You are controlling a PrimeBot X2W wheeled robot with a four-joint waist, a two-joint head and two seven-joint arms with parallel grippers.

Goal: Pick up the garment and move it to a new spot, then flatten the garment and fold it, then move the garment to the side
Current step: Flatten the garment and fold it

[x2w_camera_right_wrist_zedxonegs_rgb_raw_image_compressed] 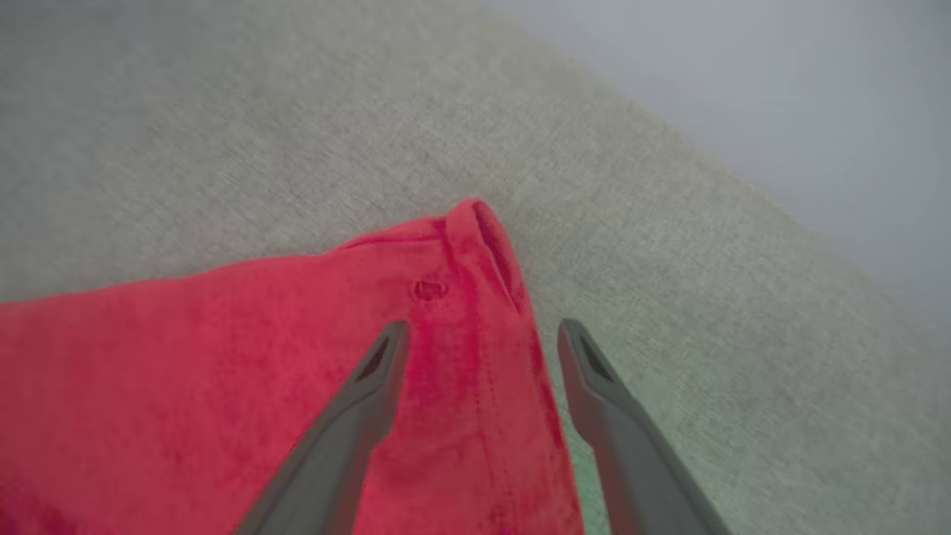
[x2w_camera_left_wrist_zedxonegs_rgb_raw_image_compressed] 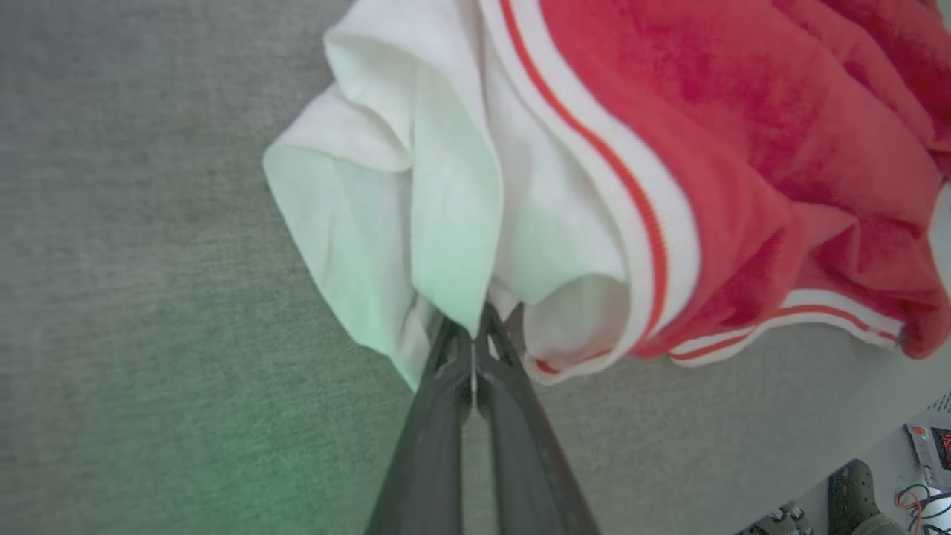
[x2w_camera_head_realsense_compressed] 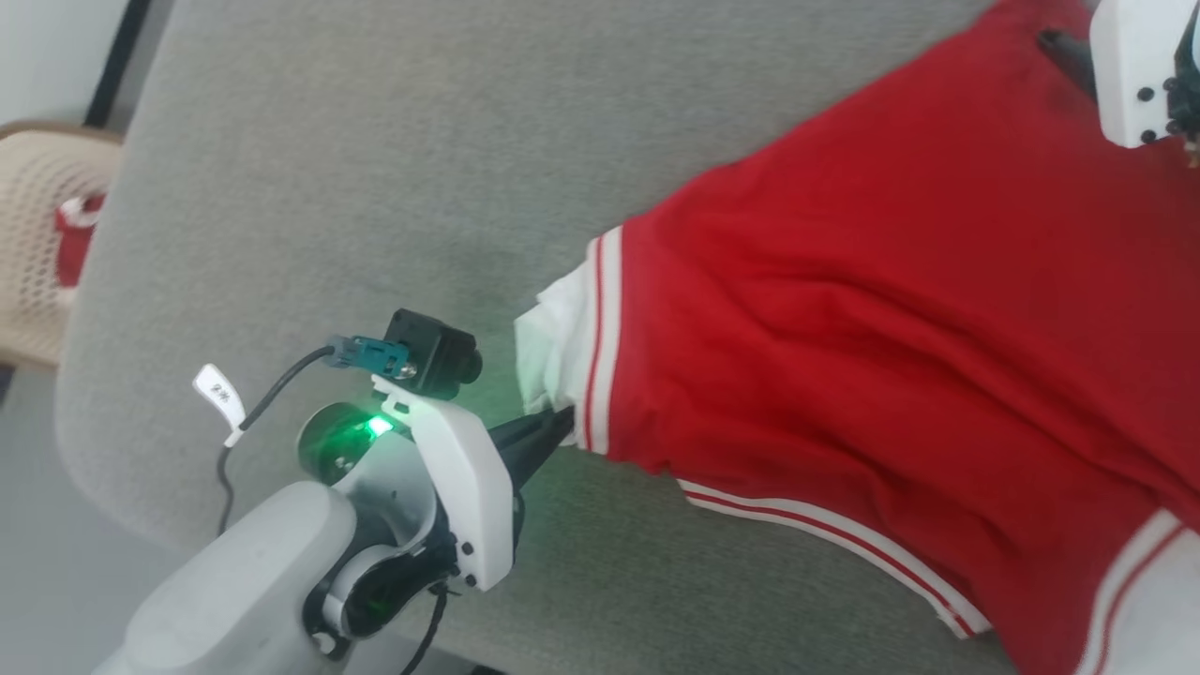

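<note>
the garment (x2w_camera_head_realsense_compressed: 844, 328) lies spread on the grey cushion (x2w_camera_head_realsense_compressed: 328, 169), reaching from the centre out to 3 and 5 o'clock in the head view. the left gripper (x2w_camera_head_realsense_compressed: 561, 427), at 7 o'clock, is pinched tight on the white sleeve (x2w_camera_left_wrist_zedxonegs_rgb_raw_image_compressed: 416, 186). the right gripper (x2w_camera_right_wrist_zedxonegs_rgb_raw_image_compressed: 484, 325), at 1 o'clock, has its jaws apart and straddles the red hem corner (x2w_camera_right_wrist_zedxonegs_rgb_raw_image_compressed: 475, 223).

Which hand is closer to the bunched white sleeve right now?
Left. The left hand is shut on the sleeve, pinching its edge. The right hand is open astride a red corner of the shirt, far across from that sleeve.
</note>
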